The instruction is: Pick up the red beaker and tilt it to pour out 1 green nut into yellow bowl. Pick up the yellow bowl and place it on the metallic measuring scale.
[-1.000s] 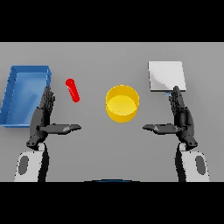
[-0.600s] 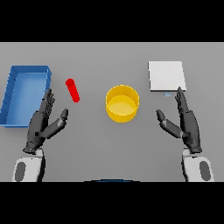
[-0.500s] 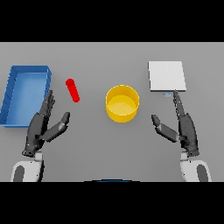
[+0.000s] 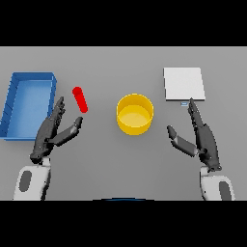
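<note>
The first step, the pickup, is not yet begun: the red beaker [image 4: 80,99] is standing upright toward the left part of the surface, between the blue tray [image 4: 28,103] and the yellow bowl [image 4: 135,113] at the centre. The left hand [image 4: 52,134] is hovering just near it, fingers straight and empty. The right hand [image 4: 201,136] is waiting open below the metallic measuring scale [image 4: 183,83]. Next, the left hand needs to reach forward and curl round the beaker.

head view, high, looking down, table [image 4: 120,62]
</note>
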Controlling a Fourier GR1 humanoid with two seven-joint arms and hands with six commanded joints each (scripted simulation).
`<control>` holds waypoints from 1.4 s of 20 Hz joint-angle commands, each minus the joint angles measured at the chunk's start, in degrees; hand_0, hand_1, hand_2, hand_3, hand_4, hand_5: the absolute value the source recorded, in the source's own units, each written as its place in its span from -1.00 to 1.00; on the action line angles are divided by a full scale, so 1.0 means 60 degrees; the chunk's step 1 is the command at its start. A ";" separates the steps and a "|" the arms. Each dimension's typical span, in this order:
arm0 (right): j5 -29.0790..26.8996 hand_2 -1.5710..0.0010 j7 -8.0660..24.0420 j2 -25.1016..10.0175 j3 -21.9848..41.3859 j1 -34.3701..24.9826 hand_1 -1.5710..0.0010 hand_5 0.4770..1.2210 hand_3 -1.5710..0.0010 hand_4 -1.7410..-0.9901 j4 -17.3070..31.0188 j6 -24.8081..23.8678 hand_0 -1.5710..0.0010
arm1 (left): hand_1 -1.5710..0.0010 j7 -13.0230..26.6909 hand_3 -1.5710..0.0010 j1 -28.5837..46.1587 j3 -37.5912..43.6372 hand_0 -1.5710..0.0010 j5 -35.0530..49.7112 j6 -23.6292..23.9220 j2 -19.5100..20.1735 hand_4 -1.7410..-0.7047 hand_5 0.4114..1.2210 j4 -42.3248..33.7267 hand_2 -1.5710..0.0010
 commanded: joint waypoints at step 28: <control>-0.0229 1.00 0.0111 -0.0096 -0.0157 0.0175 1.00 -0.55 1.00 0.33 -0.0273 0.0073 1.00 | 0.71 -0.3243 0.67 -0.5118 0.1799 0.73 0.0023 0.0811 -0.0587 -0.34 -0.07 0.7465 0.63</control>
